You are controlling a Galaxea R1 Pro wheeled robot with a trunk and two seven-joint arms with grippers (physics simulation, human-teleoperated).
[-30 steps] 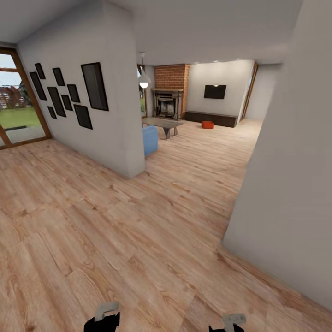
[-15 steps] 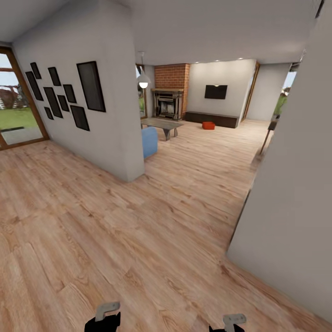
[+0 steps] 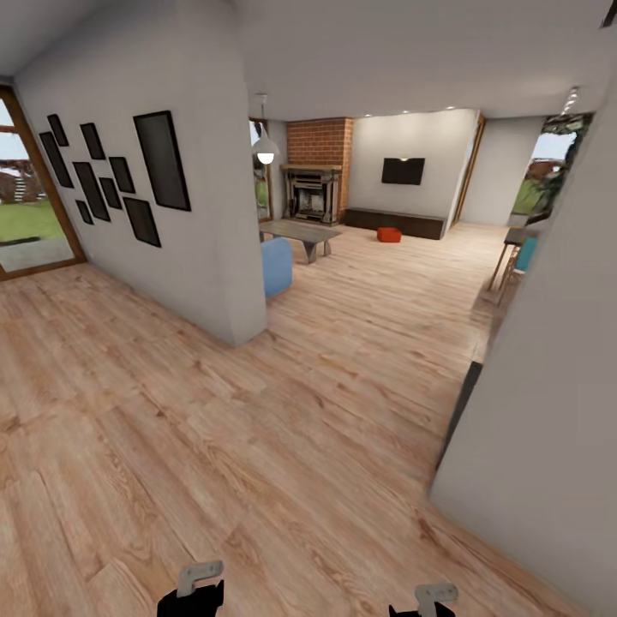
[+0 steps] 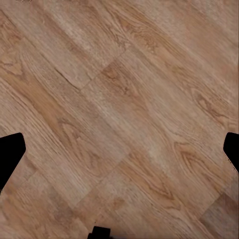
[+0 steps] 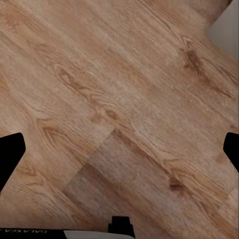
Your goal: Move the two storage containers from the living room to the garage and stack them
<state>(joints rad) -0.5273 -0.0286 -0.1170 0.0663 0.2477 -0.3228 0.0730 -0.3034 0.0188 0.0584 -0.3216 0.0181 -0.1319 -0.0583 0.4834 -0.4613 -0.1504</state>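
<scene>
Far down the living room (image 3: 377, 283), an orange bin (image 3: 389, 234) sits on the wood floor (image 3: 257, 428) before the dark low cabinet (image 3: 398, 222). Left gripper (image 4: 119, 152) and right gripper (image 5: 119, 149) hang spread wide, empty, above bare planks.

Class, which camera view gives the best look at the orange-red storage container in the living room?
The head view: the storage container sits far off on the wood floor before the dark low cabinet. Both wrist views look down at floor planks with open gripper fingertips at the edges.

distant orange storage container (image 3: 389, 234) tiny, sofa (image 3: 277, 265) mostly wall-hidden
</scene>
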